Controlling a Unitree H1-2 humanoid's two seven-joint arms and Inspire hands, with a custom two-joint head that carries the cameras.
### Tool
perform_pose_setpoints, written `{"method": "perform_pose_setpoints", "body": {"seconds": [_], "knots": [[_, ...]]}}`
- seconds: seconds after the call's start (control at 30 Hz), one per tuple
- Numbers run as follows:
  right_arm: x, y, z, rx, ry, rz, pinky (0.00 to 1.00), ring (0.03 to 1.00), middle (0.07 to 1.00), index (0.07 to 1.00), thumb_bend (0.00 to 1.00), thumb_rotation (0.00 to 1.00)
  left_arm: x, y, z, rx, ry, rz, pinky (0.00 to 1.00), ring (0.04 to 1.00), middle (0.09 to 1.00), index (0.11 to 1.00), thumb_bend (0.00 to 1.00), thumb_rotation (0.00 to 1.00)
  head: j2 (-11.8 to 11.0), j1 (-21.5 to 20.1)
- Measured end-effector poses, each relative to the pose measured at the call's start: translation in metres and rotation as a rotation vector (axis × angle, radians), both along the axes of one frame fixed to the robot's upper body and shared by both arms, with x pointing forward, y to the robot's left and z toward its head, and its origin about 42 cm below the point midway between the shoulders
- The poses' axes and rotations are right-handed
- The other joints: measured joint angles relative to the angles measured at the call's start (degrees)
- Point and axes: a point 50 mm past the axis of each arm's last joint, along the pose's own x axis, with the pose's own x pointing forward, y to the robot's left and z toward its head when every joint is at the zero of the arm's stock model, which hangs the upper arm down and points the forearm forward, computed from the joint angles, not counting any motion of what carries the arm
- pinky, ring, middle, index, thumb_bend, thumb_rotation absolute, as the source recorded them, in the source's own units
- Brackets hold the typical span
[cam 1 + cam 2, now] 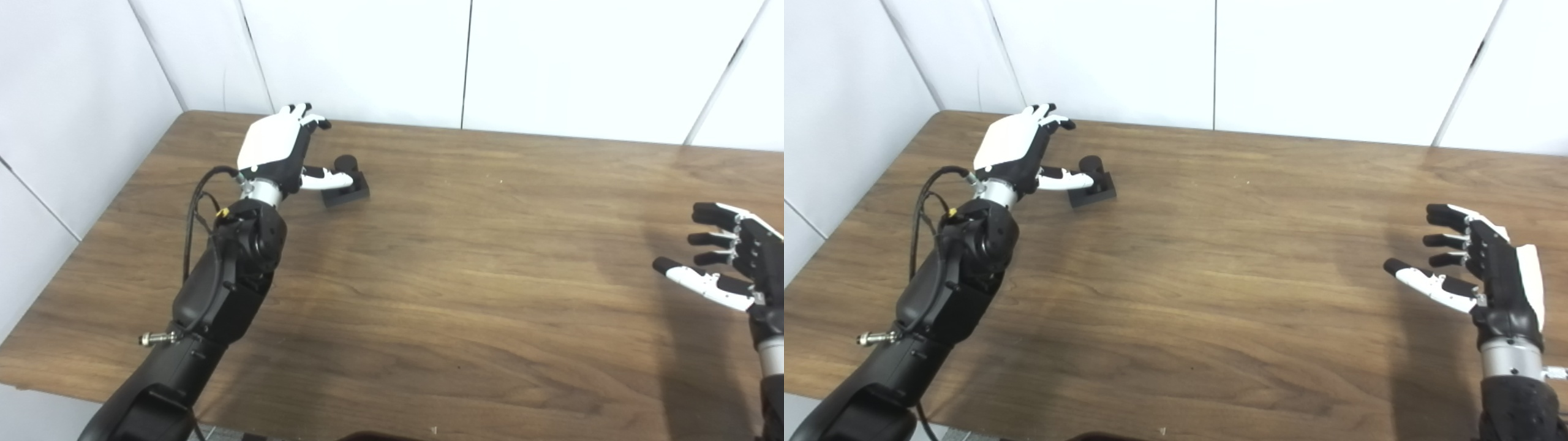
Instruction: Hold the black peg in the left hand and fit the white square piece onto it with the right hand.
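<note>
Peg [1092, 181]: black, a round post upright on a square base, standing on the table [1213, 257] in its far-left part; no brand, label or writing legible on it or on either hand. Left hand [1020, 150]: arm reaching forward from the lower left with a cable looped beside the wrist, white back of the hand turned up, fingers [1053, 116] extended toward the far edge and spread, holding nothing. Thumb [1067, 179]: stretched sideways to the right, tip at the post, above the base; contact cannot be confirmed. Peg lies just right of the left palm, not enclosed. Right hand [1476, 263]: raised at the right edge, well apart from the peg, palm facing left, fingers parted and slightly curled, thumb out, empty. Table: brown wood grain, white wall panels behind.
</note>
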Motion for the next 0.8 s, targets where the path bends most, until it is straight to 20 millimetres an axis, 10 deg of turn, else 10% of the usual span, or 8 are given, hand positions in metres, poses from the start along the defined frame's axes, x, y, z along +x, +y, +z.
{"method": "perform_pose_setpoints", "body": {"seconds": [0.8], "knots": [[-0.004,0.000,0.002,0.000,0.003,-0.006,0.55,0.666,0.758,0.733,0.65,0.00,0.013,0.000,-0.041,0.022,0.126,0.008,0.94,0.993,0.994,0.774,0.93,0.54,0.44,-1.05]]}}
